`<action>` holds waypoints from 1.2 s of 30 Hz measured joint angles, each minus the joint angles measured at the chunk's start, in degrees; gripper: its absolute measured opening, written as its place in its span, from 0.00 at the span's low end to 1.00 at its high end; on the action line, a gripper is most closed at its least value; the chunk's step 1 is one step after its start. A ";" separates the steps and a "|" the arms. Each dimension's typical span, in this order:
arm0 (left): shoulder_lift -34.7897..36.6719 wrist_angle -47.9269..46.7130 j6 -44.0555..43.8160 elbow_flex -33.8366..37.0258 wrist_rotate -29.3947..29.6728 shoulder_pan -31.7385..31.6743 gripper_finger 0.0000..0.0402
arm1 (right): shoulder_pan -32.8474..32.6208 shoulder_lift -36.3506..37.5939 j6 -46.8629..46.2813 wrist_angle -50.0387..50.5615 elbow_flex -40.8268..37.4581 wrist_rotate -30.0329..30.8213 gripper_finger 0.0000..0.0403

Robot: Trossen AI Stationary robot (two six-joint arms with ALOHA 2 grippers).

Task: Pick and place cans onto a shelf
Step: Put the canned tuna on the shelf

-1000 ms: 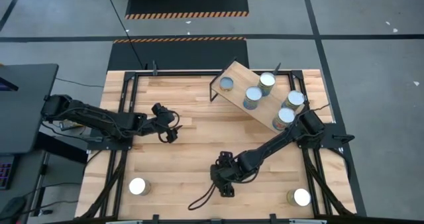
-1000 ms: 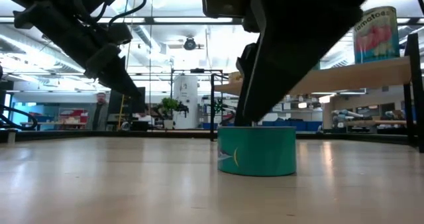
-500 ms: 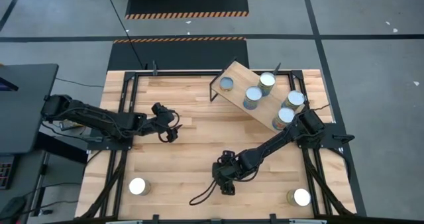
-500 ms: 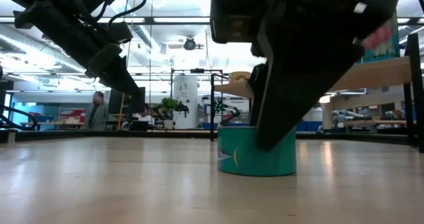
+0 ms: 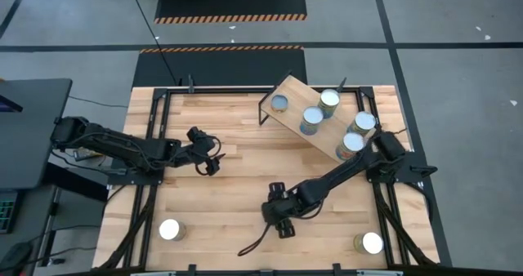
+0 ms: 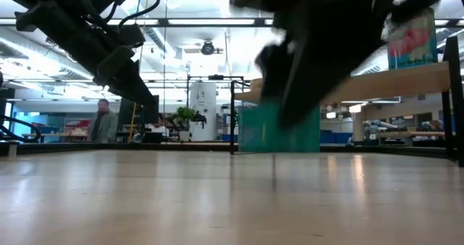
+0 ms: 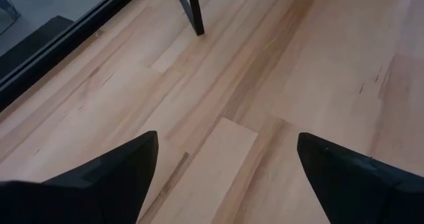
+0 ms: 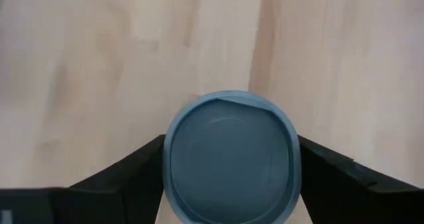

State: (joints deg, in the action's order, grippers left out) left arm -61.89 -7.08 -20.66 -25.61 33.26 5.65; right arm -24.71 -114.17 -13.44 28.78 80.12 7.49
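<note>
Nearest the front edge of the light plank tabletop (image 5: pixel 229 194), two silver-topped cylindrical tins (image 5: pixel 170 229) (image 5: pixel 372 243) stand upright and well apart, one by each front corner, not yet handled. Just beyond them, over the middle of the table, the right gripper (image 5: pixel 279 216) is clamped on the teal-labelled cylindrical tin with a bluish round top, hereafter the held can (image 8: pixel 230 159). Its two dark fingers (image 8: pixel 126 171) press opposite sides of the wall, and in the low view the held can (image 6: pixel 279 129) appears clear of the tabletop. The contact lies on a smooth curved wall, so the held can is liable to slip or rotate in the jaws if the arm swings sharply. A tilted can would probably catch the board edge on arrival, or strike one of the standing tins. The held can is upright: its long axis is vertical and its round top faces up towards the wrist camera. Farther back on the left, the left gripper (image 7: pixel 226 138) hangs over bare planks with its fingers spread wide and nothing between them. Farthest, at the rear right, the rectangular light-wood shelf on a thin black frame (image 5: pixel 290 88) sits at an angle. It carries five upright tins (image 5: pixel 311 119), leaving free board mainly at its back-left end and between the middle and right tins; a wide placement there risks a knock.
</note>
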 joint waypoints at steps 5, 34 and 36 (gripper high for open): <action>0.00 0.01 -0.16 0.00 -1.50 0.00 0.92 | 0.71 8.21 7.57 5.59 0.00 2.08 0.75; 0.02 2.58 0.62 0.00 -5.08 -3.22 0.92 | 52.30 35.89 44.09 -2.34 4.93 -5.77 0.73; 0.02 2.58 0.82 0.00 -6.16 -4.04 0.92 | 54.89 33.37 44.08 -1.89 7.57 -8.63 0.73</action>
State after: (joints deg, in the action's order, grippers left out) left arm -61.87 -4.49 -19.84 -25.61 27.10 1.61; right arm 30.18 -80.80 30.64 26.90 87.68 -1.14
